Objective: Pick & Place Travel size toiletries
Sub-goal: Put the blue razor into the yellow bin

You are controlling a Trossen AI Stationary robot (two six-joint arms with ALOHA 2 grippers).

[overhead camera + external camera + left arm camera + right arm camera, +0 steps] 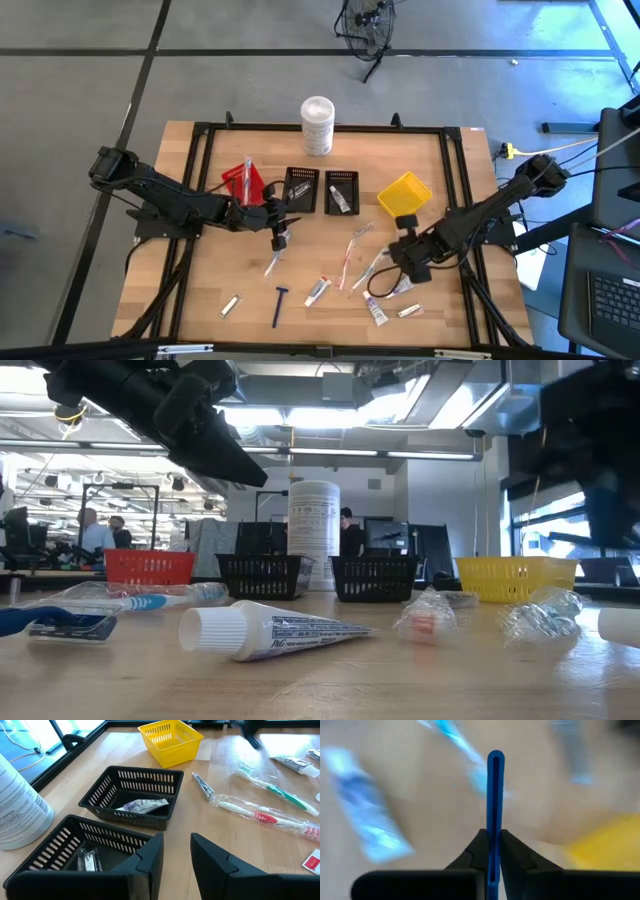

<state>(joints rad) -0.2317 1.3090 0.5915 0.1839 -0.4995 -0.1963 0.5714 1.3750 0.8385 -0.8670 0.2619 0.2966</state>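
Four small slotted plastic baskets are sitting in a row on the wooden desk point(200, 280): one red basket point(243, 181), two black baskets point(301, 189) point(341, 191) and one yellow basket point(404, 193). One tall white cylindrical canister point(317, 124) is standing behind them.

The travel-size toiletries are lying scattered over the near half of the desk. Two clear-wrapped toothbrushes are lying side by side, one with red markings point(260, 815) and one with green point(270, 790). One dark blue razor point(278, 305) is lying near the front edge, and a small white tube with a ribbed cap point(262, 631) is lying on its side close to the low camera. Each black basket is already holding one small pale packet point(144, 806) point(87, 861).

The left pincer point(176, 851) is hovering just in front of the black baskets, its fingers standing apart with nothing between them.

The right pincer point(493, 842) is clenching a slim blue stick-shaped item point(495, 795), which is sticking out straight beyond its fingertips; the high view places this pincer over the toiletries on the right part of the desk.
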